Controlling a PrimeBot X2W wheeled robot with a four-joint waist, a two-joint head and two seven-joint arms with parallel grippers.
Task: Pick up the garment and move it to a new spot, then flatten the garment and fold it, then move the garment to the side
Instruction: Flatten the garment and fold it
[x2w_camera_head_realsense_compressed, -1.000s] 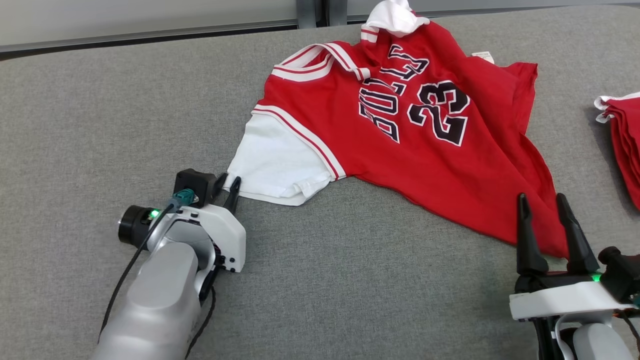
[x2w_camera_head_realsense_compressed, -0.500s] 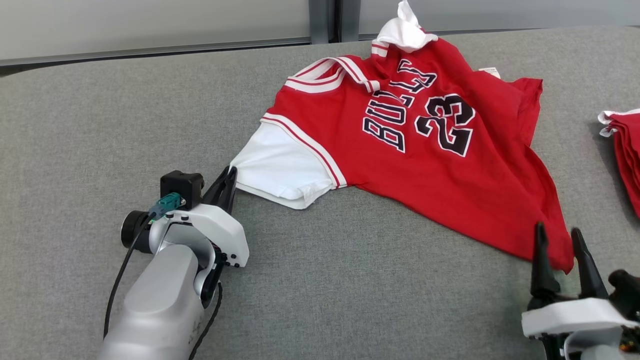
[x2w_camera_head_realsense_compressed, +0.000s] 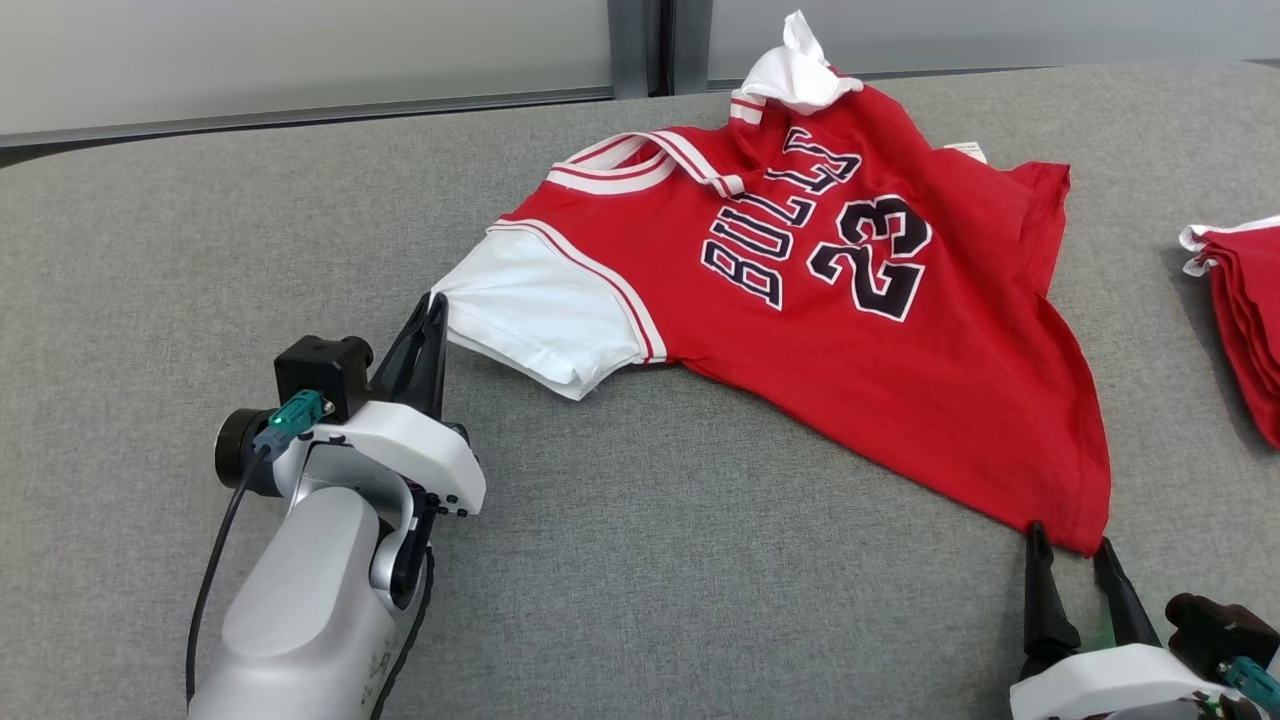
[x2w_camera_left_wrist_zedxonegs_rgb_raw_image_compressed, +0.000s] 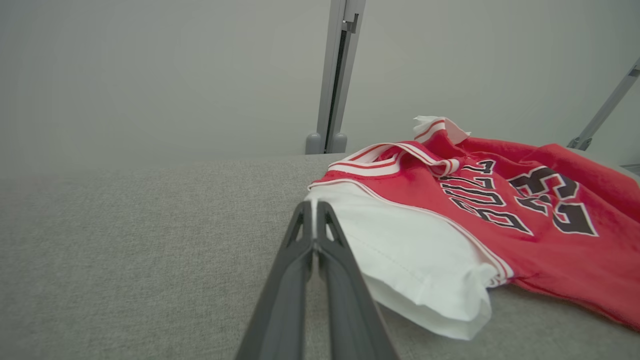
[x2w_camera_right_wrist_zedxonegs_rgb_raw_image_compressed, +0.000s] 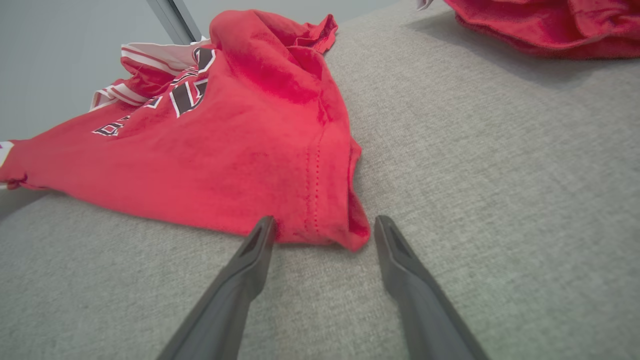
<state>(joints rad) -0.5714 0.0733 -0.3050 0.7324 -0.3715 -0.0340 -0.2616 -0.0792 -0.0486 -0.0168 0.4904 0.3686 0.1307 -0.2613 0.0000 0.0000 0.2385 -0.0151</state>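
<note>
Your left claw (x2w_camera_head_realsense_compressed: 433, 303) pinches the garment (x2w_camera_head_realsense_compressed: 800, 330) by its sleeve tip (x2w_camera_head_realsense_compressed: 450, 300), likely for stretching | right claw (x2w_camera_head_realsense_compressed: 1068, 538) gapes wide astride garment's hem corner (x2w_camera_head_realsense_compressed: 1085, 525), poised to bite

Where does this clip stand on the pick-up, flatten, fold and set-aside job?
Done: nothing complete; the jersey lies rumpled, unfolded on the grey table. In hand: left gripper is shut on the white sleeve edge; right gripper is open, jaws straddling the red hem corner. Left: closing the right, lifting, moving, flattening, folding, setting aside.
</note>
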